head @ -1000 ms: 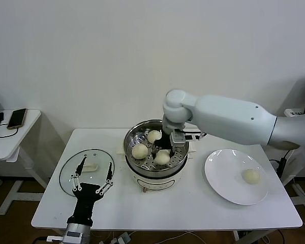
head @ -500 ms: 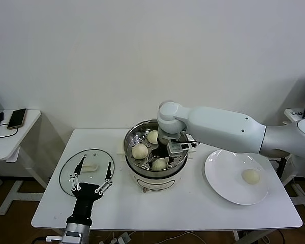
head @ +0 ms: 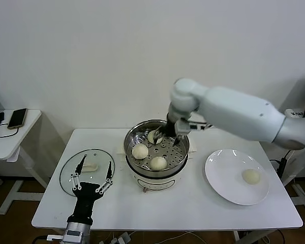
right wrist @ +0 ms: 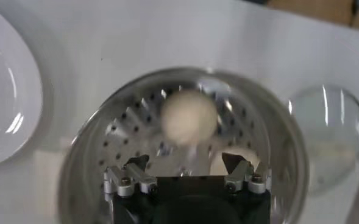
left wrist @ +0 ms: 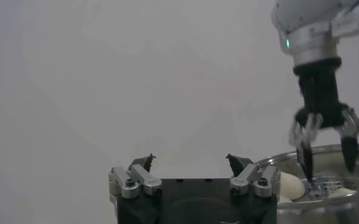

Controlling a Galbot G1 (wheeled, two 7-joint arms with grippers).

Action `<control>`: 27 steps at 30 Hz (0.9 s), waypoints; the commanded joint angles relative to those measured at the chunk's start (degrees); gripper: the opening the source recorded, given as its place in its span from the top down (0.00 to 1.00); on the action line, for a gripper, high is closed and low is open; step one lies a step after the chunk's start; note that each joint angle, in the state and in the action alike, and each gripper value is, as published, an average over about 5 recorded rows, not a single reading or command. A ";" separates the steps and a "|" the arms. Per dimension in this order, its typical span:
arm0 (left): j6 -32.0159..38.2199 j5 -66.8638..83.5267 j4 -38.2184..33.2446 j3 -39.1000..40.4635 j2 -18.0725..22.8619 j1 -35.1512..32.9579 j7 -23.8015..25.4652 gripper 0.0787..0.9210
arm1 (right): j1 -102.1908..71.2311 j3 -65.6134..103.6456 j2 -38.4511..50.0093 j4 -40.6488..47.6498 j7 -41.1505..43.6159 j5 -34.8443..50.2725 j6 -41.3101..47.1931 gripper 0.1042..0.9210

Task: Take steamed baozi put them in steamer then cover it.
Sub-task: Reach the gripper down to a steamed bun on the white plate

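Three smooth domed baozi (head: 158, 162) are seated on the perforated tray of the shiny round steamer (head: 134, 165); a fourth is left on the flat white plate (head: 224, 185) beside it. Right gripper (head: 173, 131) is held spread and empty above the steamer's far rim. Left gripper (head: 92, 176) is parked, fingers splayed, over the glass cover (head: 67, 175) beside the steamer.

In the upper right of the head view you have a bulky, smooth white right arm casing (head: 234, 114) with a rounded joint, narrowing to a black wrist and a right end effector (head: 171, 132) of silver-linked black fingers. At lower left, your left end effector (head: 93, 175) has the same black body, silver screwed links and dark tips.
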State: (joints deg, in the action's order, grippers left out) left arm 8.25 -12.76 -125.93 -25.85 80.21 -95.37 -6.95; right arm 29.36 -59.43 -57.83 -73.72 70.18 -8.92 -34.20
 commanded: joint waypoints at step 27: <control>0.06 -0.32 -0.56 0.16 0.15 -0.61 0.08 0.12 | -25.26 5.04 21.57 28.41 -0.19 10.37 27.48 0.12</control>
State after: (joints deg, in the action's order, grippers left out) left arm 8.30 -13.03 -126.47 -25.69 80.32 -95.88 -6.88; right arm 15.26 -57.95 -37.78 -49.06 73.26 4.41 -7.79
